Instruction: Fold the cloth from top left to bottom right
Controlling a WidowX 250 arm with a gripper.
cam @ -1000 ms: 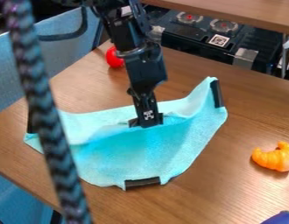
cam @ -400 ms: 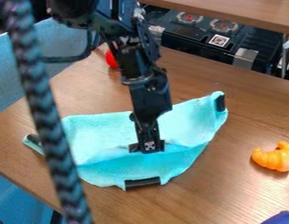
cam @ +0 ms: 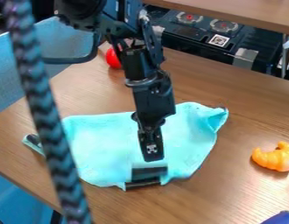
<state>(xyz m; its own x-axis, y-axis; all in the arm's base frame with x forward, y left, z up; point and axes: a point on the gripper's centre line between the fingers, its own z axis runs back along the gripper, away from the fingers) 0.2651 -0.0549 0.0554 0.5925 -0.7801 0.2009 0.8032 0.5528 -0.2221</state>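
A brown wooden surface point(cam: 252, 105) spans much of the view. The black robot arm point(cam: 154, 94) hangs down over it, its jaws above the lower middle of the turquoise cloth point(cam: 100, 144); how far they open, and whether they hold any cloth, I cannot tell. The cloth lies in the middle of the surface, its right corner curled up. A curved orange object point(cam: 275, 157) sits toward the right edge, a red round object point(cam: 113, 58) by the far corner
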